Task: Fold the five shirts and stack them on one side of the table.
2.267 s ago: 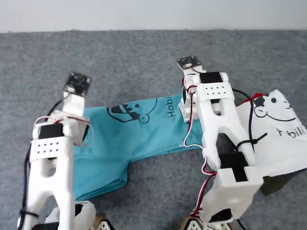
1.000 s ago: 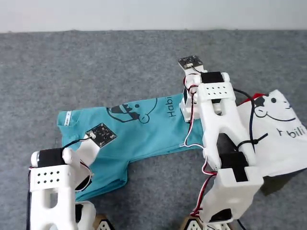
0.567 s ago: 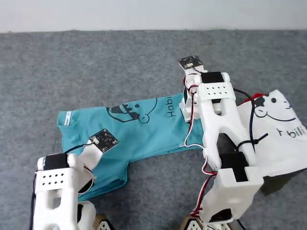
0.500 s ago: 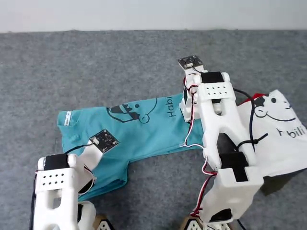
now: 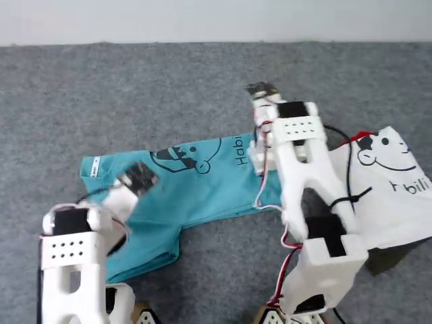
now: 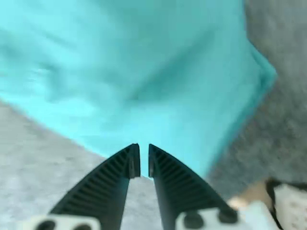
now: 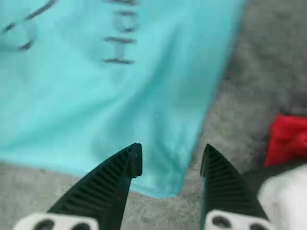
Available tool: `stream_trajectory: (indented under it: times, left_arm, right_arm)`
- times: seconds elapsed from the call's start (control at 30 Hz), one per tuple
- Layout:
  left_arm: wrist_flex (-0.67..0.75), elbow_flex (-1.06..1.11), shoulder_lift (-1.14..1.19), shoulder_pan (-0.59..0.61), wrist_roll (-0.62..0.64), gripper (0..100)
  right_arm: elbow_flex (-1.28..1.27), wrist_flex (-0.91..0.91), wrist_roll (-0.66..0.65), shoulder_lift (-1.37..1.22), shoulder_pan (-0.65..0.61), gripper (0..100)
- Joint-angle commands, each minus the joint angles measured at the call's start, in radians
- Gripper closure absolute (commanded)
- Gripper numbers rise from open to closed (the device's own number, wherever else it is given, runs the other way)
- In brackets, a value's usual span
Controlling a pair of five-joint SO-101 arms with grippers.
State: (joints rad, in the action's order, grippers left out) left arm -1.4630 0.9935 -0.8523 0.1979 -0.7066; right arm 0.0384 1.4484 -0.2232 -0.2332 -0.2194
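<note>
Since half a second ago the left arm [image 5: 66,251] has drawn up and back a little over the teal shirt [image 5: 196,183], its wrist now nearer the collar end. The right arm [image 5: 305,169] has nudged slightly along the shirt's hem end. The shirt itself has not shifted: it lies spread on the grey table [image 5: 202,81], with one sleeve trailing toward the arm bases.

The left gripper [image 6: 142,148] is pinched together with only a sliver between its tips and nothing in them, poised over the shirt's [image 6: 144,72] edge. The right gripper [image 7: 172,147] stands partly open above the shirt's [image 7: 120,96] lower hem corner, grasping nothing.

Grey surface runs from the teal shirt's far edge to the wall. Just past the hem end sits a white shirt [image 5: 391,189], with a red cloth [image 7: 288,139] beside it.
</note>
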Motion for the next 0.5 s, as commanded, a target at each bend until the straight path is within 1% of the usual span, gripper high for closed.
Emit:
stream_trajectory:
  times: [0.0, 0.1, 0.13, 0.2, 0.27, 0.33, 0.4, 0.47]
  left_arm:
    - [0.009, -0.177, -0.015, 0.000, 0.107, 96]
    - [0.018, -0.286, -0.015, 0.000, 0.153, 96]
    - [0.046, -0.308, -0.015, 0.000, 0.166, 96]
    - [0.149, -0.315, -0.014, 0.000, 0.221, 96]
    - [0.259, -0.309, -0.006, 0.000, 0.307, 96]
    - [0.344, -0.283, 0.002, 0.000, 0.391, 96]
    - [0.371, -0.265, 0.031, 0.000, 0.433, 96]
    - [0.370, -0.255, 0.068, 0.000, 0.430, 96]
  right_arm:
    - [0.005, 0.015, -0.026, 0.114, -0.044, 79.0]
    - [0.003, -0.051, -0.025, 0.163, -0.008, 79.0]
    - [0.003, -0.090, -0.025, 0.165, 0.010, 79.0]
    - [0.000, -0.203, -0.023, 0.162, 0.047, 79.0]
    - [0.002, -0.315, -0.020, 0.131, 0.071, 79.0]
    - [0.006, -0.400, 0.018, 0.081, 0.077, 78.7]
    - [0.006, -0.470, 0.043, 0.015, 0.074, 78.7]
    - [0.020, -0.515, 0.048, -0.061, 0.074, 78.7]
